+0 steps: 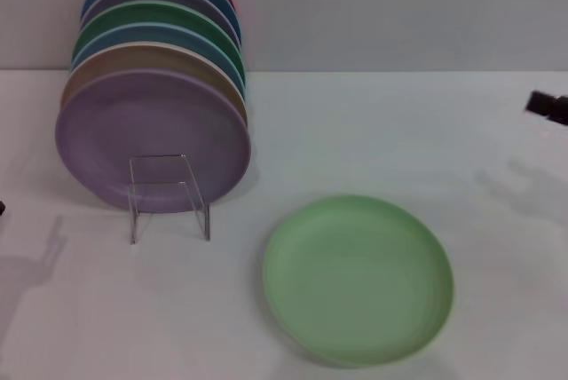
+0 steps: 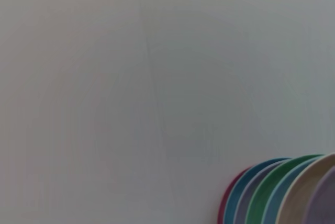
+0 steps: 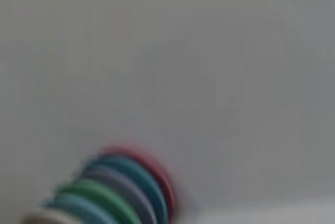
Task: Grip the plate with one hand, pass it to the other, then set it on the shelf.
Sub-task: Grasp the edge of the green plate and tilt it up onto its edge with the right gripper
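The light mint-green plate lies flat on the white table, front right of centre, with nothing touching it. The shelf, a small metal wire rack, stands to its left and holds several coloured plates upright, a lilac plate at the front. A dark tip of my right gripper shows at the right edge, well above and to the right of the plate. Of my left arm, only a shadow shows on the table at the left edge. Both wrist views show the wall and the rims of the racked plates.
The row of standing plates reaches back from the rack to the grey wall. The white table stretches between the rack and the right gripper.
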